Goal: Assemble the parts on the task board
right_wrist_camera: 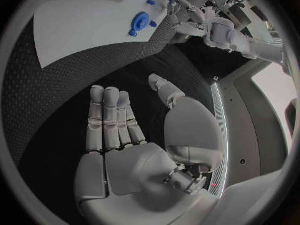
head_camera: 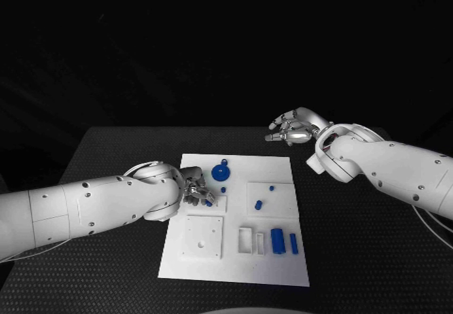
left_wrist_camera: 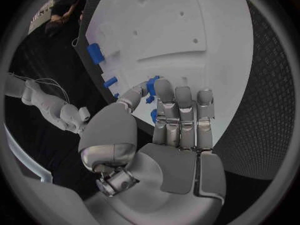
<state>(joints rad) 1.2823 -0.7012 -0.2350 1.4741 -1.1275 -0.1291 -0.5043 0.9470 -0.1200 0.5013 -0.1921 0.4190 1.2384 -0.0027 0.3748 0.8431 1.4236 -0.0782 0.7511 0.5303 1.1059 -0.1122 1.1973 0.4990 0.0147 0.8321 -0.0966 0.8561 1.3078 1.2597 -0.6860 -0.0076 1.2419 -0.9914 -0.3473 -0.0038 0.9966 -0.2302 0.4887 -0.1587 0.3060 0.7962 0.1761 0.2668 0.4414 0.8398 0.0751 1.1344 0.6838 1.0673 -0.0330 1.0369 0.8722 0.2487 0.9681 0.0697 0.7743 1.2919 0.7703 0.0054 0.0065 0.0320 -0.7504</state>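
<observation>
You're handling small, light, stiff blue parts [head_camera: 277,240] on the white task board [head_camera: 241,268] at frame centre — likely slippery, so pinch their sides — and your left hand [head_camera: 194,188] seems to pinch one at the board's left-centre, while your right hand [head_camera: 290,127] hangs spread, holding nothing, upper right.

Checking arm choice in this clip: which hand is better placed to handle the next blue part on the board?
Left. The left hand is over the white board, fingers at a small blue part. The right hand hangs open beyond the board's far edge.

Dim surroundings, bright board, fisheye-bent edges.
</observation>
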